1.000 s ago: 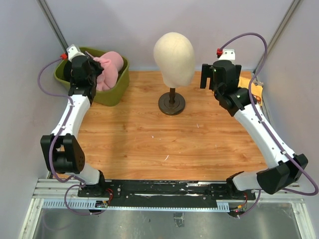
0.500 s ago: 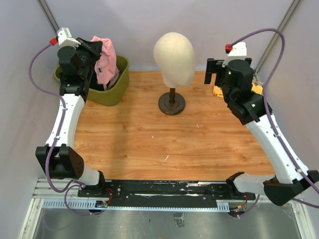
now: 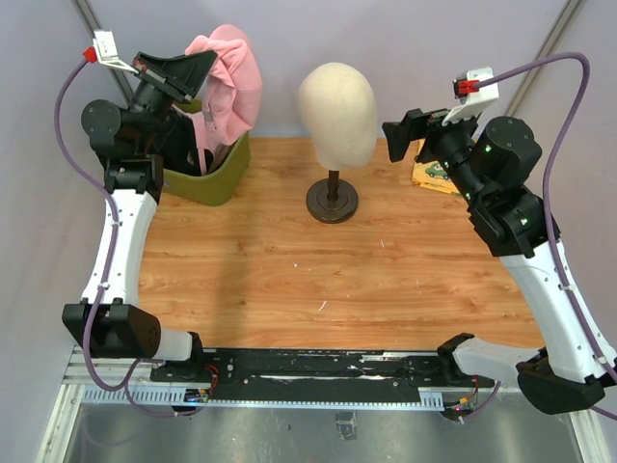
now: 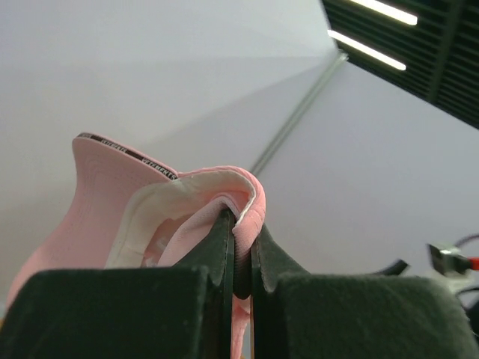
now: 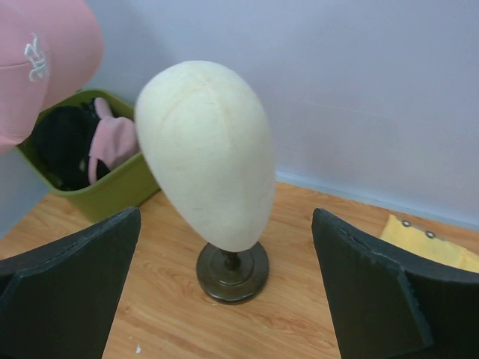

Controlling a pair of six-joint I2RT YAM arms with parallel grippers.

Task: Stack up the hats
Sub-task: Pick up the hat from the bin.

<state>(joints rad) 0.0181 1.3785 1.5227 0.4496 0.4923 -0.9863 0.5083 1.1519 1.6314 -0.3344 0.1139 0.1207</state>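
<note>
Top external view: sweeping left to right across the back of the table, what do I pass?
left gripper → pink hat → mannequin head → right gripper

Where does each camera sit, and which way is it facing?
Top: above and behind the bases, looking down at the table; both arms show.
Left wrist: tilted up at wall and ceiling; left gripper shut on the pink cap.
Right wrist: facing the mannequin head; right gripper open.
Shared: top and right wrist both show head, cap and green bin.
</note>
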